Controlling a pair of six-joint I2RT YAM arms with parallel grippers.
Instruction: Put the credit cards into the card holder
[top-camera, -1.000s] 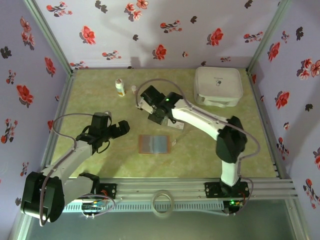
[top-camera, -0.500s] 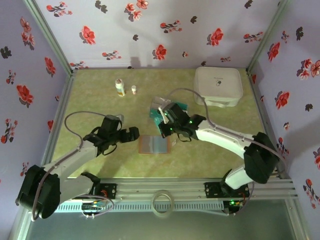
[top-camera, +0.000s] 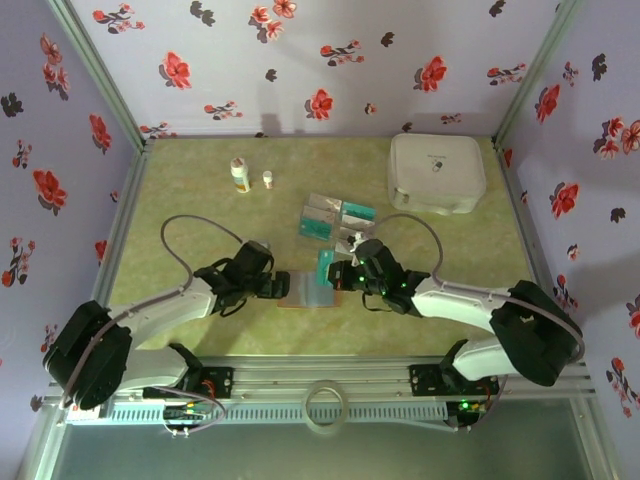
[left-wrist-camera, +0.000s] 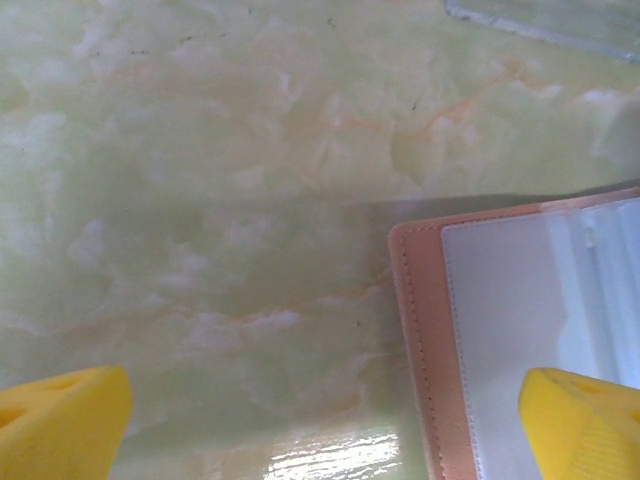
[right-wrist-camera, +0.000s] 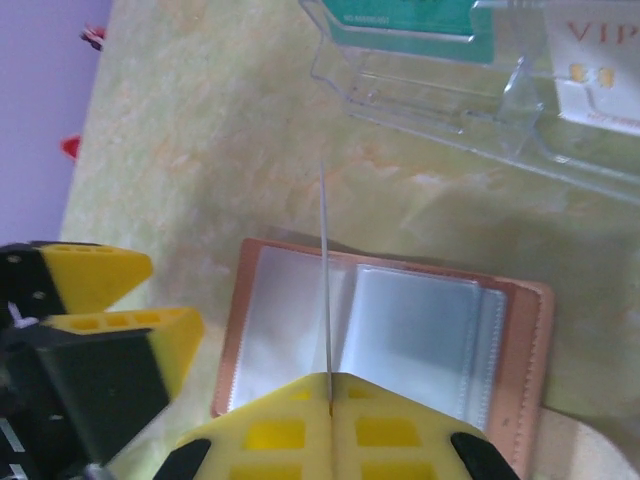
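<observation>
Right end effector (right-wrist-camera: 330, 392): pinched tight on one teal credit card (top-camera: 326, 268), held on edge.
Left end effector (left-wrist-camera: 322, 415): spread wide, gripping nothing.
Card holder (right-wrist-camera: 400, 340): lying open on the bench (left-wrist-camera: 200, 150), directly below the held card. Its left edge sits between the left end effector's fingers.
Risk, missed pocket: the card edge could land on the clear sleeve face and skid, since the pocket mouths are thin and transparent.
Risk, sliding holder: nothing pins it, so a push from the card may shove it leftward.
Risk, contact: both end effectors sit close together over the holder.
Count: one card holder, one held card, one clear tray (right-wrist-camera: 420, 90) beyond the right end effector. The tray shows at least two teal cards and a pale one; the exact number is unclear.
</observation>
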